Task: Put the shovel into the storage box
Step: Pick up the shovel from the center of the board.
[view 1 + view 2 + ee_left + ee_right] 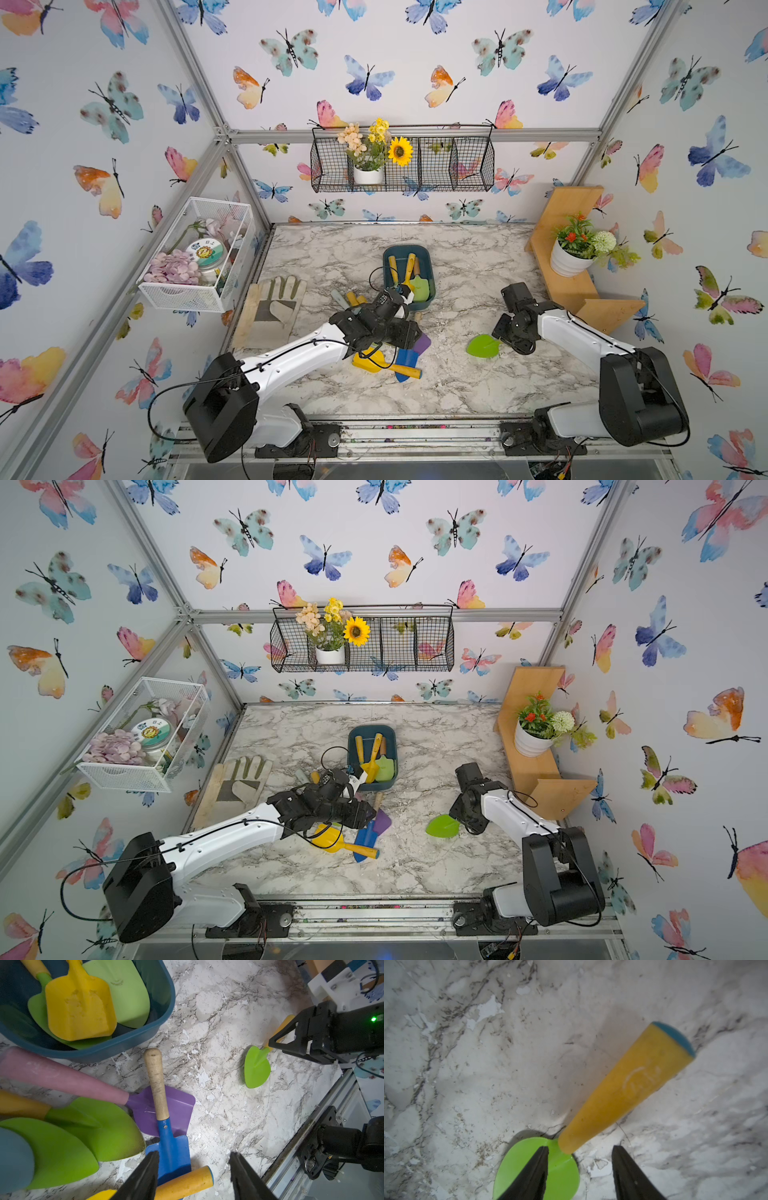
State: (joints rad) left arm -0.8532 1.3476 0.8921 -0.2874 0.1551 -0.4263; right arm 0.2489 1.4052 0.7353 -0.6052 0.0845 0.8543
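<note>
Butterfly wallpaper (291, 50) all round and a marble table (457, 386) filling the floor of the cell. Both top views catch the stuff round the edges that neither wrist camera gets:
- a wooden shelf (577, 293) with a potted plant (575, 245) on the right
- a black wire basket (473, 164) with flowers on the back wall
- a white mesh basket (183, 296) on the left wall
- a work glove (272, 307) flat at the table's left edge

The storage box (420, 306) sits mid-table toward the back, with a yellow shovel (81, 1005) lying on green ones inside. Just in front of it is a pile of shovels (405, 359), mostly hidden from above by the left arm (299, 361). The left wrist view opens it up. There's a purple shovel (180, 1109) with a pink handle, a blue shovel (174, 1155) with a wooden handle laid across it, and green blades (108, 1132) beside them.

The green shovel (483, 345) lies alone on the table to the right of the pile, well apart from the box. From above only its blade shows. The right wrist view has the rest, a yellow handle (623, 1088) with a blue end cap.

The right gripper (580, 1148) has its jaws apart either side of the handle's narrow end, with a gap on both sides, so it isn't pinching. The left gripper (194, 1154) is spread too, over the blue blade and another yellow handle, with nothing between its jaws.

As for writing, the handle has an embossed curve and some letters, too blurred to read. A jar lid (204, 252) in the white basket shows a sunflower face and a few characters, too small to make out.
</note>
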